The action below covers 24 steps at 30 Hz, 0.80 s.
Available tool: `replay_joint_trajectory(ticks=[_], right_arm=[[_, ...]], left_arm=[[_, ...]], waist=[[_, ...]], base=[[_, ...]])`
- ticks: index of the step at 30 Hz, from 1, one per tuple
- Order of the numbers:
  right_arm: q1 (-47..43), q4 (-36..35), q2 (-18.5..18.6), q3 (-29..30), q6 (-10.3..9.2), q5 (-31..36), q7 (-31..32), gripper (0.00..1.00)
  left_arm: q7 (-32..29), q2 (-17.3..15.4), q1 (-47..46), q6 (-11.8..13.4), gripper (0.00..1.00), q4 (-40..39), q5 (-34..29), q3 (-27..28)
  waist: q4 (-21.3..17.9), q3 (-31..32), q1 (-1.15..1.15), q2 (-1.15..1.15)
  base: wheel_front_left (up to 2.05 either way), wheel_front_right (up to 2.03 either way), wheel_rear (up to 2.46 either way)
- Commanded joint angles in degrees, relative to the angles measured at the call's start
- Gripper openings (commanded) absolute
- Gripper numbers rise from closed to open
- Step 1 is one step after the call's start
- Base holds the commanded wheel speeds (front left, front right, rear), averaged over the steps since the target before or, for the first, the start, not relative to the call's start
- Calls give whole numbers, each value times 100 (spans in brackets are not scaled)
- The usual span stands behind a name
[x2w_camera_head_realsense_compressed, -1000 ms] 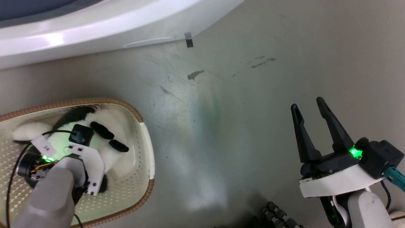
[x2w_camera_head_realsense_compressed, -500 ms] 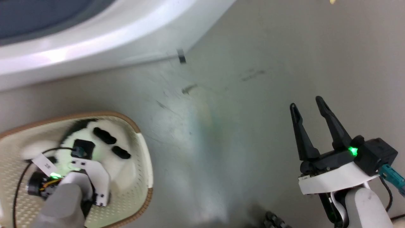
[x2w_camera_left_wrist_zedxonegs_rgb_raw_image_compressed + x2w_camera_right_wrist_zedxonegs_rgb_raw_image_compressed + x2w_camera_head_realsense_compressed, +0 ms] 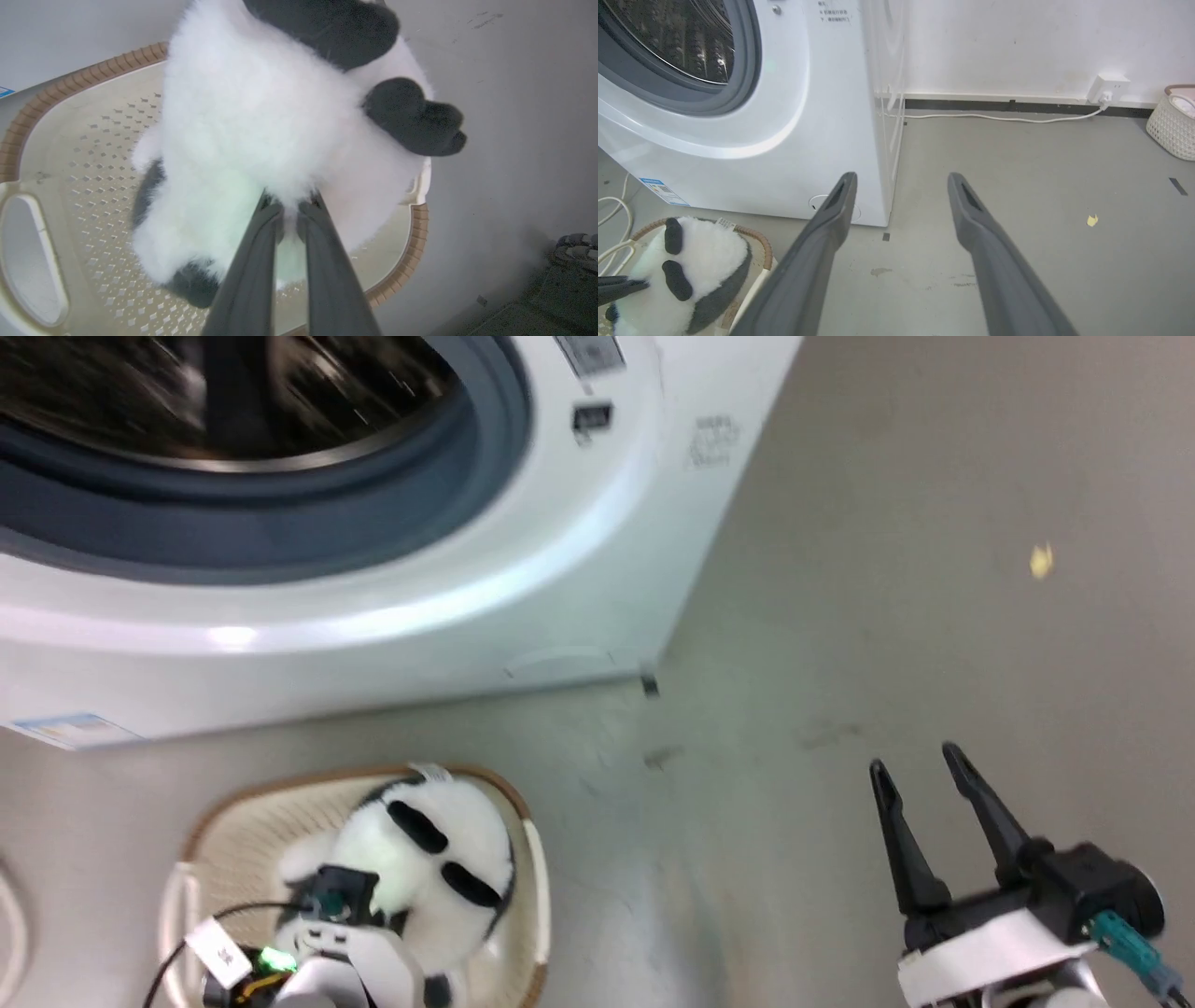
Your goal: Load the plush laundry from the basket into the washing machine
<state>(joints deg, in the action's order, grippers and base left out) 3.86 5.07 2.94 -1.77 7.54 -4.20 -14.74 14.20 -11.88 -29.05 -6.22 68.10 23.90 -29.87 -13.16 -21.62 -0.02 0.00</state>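
My left jaws are pinched nearly together on the white fur of the panda toy point(image 3: 261, 116), which is being lifted up out of the basket point(image 3: 93, 65) at 7 o'clock in my head view. My right jaws are spread wide and empty above the floor point(image 3: 840, 616) at 4 o'clock. The washing machine point(image 3: 373, 607), its drum showing, is at 11 o'clock.

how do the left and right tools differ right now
The left tool is shut on the plush; the right tool is open and holds nothing. The left tool is over the basket; the right tool is over the floor, apart from both plush and basket. Both have two long dark fingers.
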Motion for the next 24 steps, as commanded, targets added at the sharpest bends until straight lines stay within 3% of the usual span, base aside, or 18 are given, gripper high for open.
replay_joint_trajectory(ticks=[1,10,13,19,24], right_arm=[[-90,9,-6,50,-5,14,-26,100],[-455,45,-6,198,-5,-3,-26,100],[-455,42,-6,256,-5,-19,-26,100],[-251,-15,-6,365,-5,-149,-26,100],[32,-91,-6,254,-5,-239,-26,100]], left_arm=[[62,3,114,-9,0,-161,14,40],[78,-186,1191,442,0,-3180,-266,740],[79,-204,1467,433,0,-4141,-279,1041],[79,-321,1354,516,0,-5580,-360,1604],[-20,-624,596,515,0,-6161,-229,2042]], waist=[[458,672,2,0],[684,1167,2,0],[669,1161,2,0],[520,752,2,0],[312,70,2,0]], base=[[0,0,0],[0,0,0],[0,0,0],[0,0,0],[0,0,0]])
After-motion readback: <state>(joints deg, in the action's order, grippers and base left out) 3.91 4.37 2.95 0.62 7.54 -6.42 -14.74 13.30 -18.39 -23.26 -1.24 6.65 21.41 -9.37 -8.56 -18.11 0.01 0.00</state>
